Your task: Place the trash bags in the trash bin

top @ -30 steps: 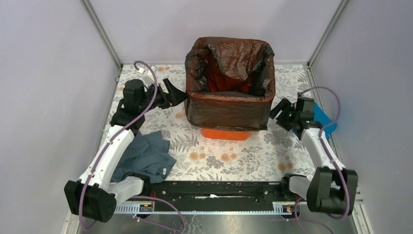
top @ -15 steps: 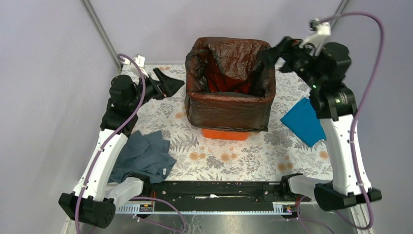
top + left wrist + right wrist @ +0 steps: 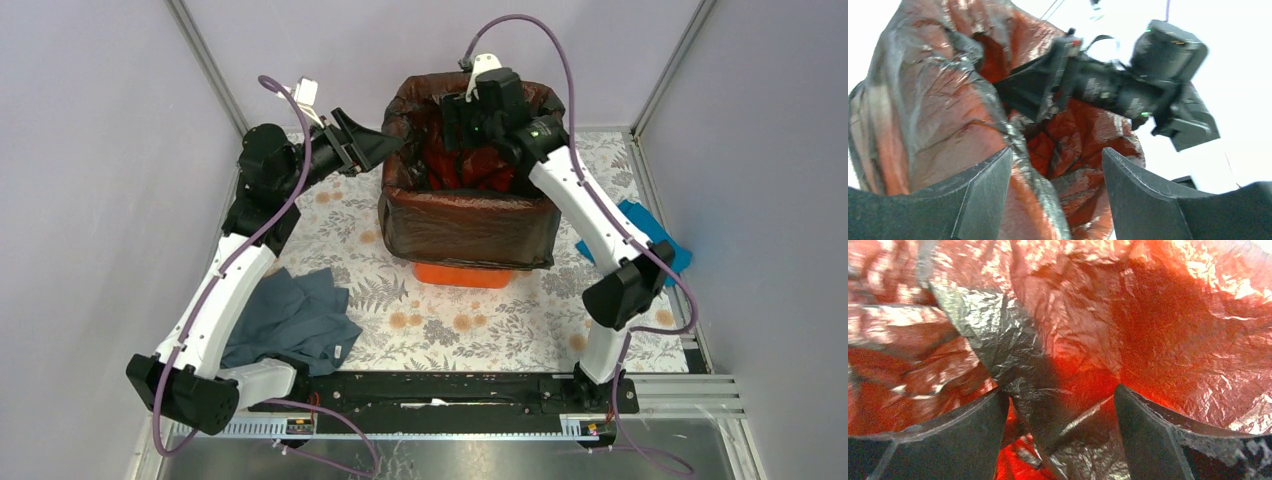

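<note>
Top view, bin: the trash bin stood upright on the bench, with only its orange base showing.
Top view, bag: the trash bag was draped over the rim and down the walls, its middle sunk into the mouth.
Top view, left pincer: it sat at the bag's left rear corner, likely to tend the film there.
Top view, right pincer: it reached into the mouth, probably to press the liner down.
Top view, surroundings: a grey-blue cloth and a bright blue cloth lay apart from the bin and obstructed nothing.
Left wrist: the fingers were spread wide and gripped nothing. Film bunched between them, and the right arm crossed the mouth ahead.
Right wrist: the fingers were wide apart and held nothing. Crinkled film lay just below.
</note>
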